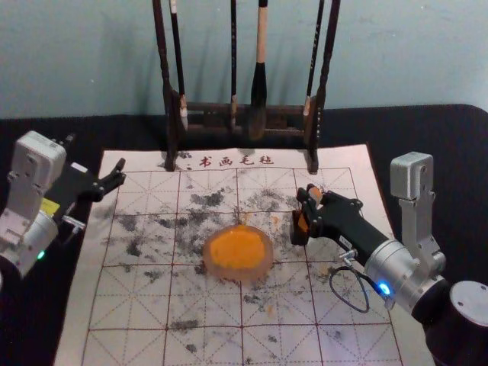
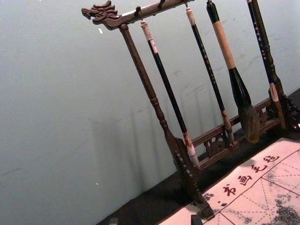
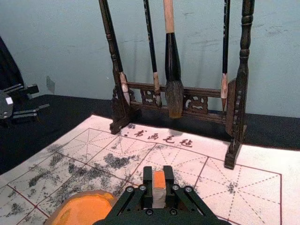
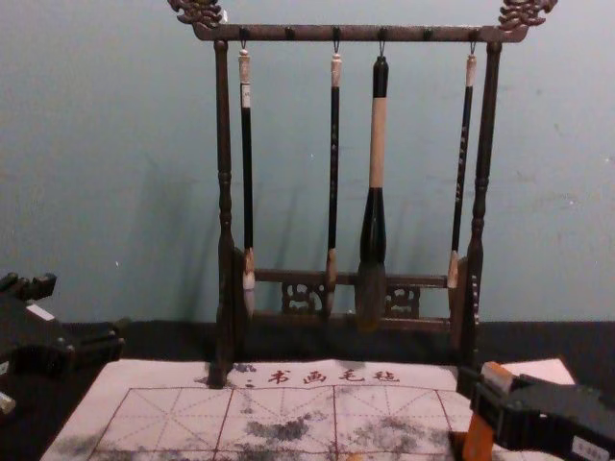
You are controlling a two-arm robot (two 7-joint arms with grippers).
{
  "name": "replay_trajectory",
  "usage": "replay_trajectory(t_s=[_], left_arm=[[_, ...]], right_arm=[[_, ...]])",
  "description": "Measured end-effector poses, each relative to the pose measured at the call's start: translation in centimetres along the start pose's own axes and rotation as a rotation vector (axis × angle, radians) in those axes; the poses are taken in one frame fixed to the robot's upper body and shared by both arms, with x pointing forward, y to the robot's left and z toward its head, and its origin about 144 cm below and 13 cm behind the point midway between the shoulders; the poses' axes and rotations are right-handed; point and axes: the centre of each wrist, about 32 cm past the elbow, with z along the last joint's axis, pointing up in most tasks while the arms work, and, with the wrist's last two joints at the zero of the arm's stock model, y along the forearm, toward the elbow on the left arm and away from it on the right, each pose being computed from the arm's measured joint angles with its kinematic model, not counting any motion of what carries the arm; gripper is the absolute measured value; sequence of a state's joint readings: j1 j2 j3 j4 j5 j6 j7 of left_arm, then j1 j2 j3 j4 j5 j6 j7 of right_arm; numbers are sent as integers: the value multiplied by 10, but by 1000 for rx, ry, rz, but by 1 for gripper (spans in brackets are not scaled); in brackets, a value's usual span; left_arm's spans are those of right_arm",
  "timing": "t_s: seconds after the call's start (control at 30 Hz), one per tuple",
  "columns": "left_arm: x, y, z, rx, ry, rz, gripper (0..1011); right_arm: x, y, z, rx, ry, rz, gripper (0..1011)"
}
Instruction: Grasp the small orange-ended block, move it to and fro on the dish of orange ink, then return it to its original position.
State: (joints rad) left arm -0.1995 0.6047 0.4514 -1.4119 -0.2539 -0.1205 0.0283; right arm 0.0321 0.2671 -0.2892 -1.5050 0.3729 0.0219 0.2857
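My right gripper (image 1: 308,198) is shut on the small block (image 1: 303,223), to the right of the orange ink dish (image 1: 268,268). From the chest, the right gripper (image 4: 485,389) holds the block (image 4: 478,439) roughly upright, orange showing above and below the fingers. In the right wrist view the block (image 3: 159,179) is pinched between the fingertips of the right gripper (image 3: 159,187), near the dish (image 3: 101,193). A dark object (image 1: 298,235) is at the block's lower end; contact is unclear. My left gripper (image 1: 96,154) stays idle and open off the mat's left edge; the left gripper (image 2: 155,221) shows empty fingertips.
A dark wooden rack (image 1: 206,108) with several hanging brushes stands at the mat's back edge, before the wall. The ink-stained, grid-lined mat (image 1: 206,347) lies on the black tabletop (image 1: 427,137). A large brush (image 4: 373,230) hangs right of the rack's middle.
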Motion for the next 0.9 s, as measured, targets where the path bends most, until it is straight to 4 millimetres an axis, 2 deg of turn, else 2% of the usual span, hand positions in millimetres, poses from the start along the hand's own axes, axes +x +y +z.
replay_trajectory(t_s=[0.9], left_arm=[[0,0,0,0,0,0,1001]], right_arm=[[-2,10,-22,-30,-92,-12,112]])
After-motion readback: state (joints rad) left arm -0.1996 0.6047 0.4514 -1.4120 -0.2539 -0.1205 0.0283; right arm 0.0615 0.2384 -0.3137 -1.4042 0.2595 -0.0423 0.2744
